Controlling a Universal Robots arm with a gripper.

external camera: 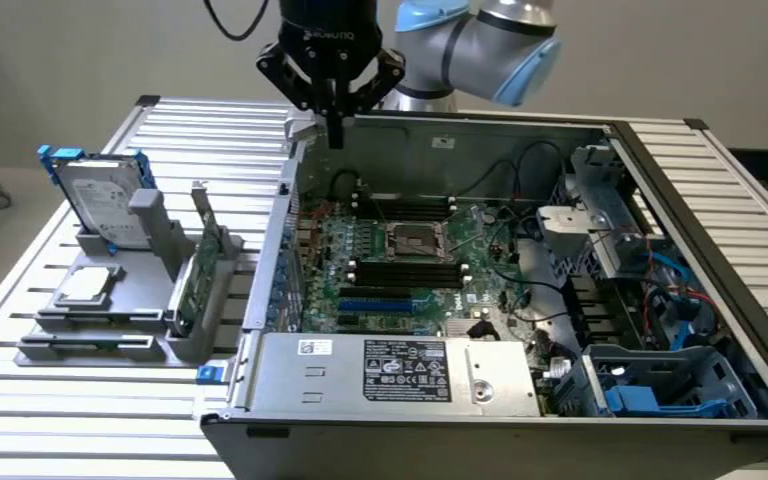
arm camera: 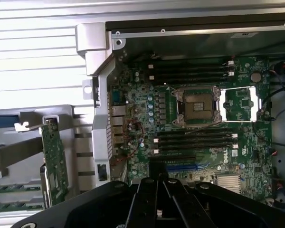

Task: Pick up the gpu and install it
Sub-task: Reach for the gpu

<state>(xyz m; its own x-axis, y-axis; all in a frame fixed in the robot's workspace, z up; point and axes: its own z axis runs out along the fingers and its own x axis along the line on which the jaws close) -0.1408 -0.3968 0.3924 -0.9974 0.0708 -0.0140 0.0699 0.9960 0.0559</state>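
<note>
The gpu [external camera: 195,272] stands on edge in a grey holder [external camera: 211,330] to the exterior view's left of the open computer case; its green board faces the case and a silver bracket tops it. In the wrist view the gpu [arm camera: 54,163] appears as a narrow green board beside the case wall. My gripper [external camera: 336,128] hangs high over the case's back corner, well above and behind the gpu. Its fingers [arm camera: 147,199] are shut together with nothing between them.
The open case [external camera: 264,290] holds a motherboard [external camera: 404,290] with a bare processor socket [arm camera: 198,105] and blue slots [external camera: 381,300]. A power supply [external camera: 398,370] sits at the front. On the slatted table stand a hard drive with blue frame [external camera: 97,195] and a processor chip [external camera: 87,285].
</note>
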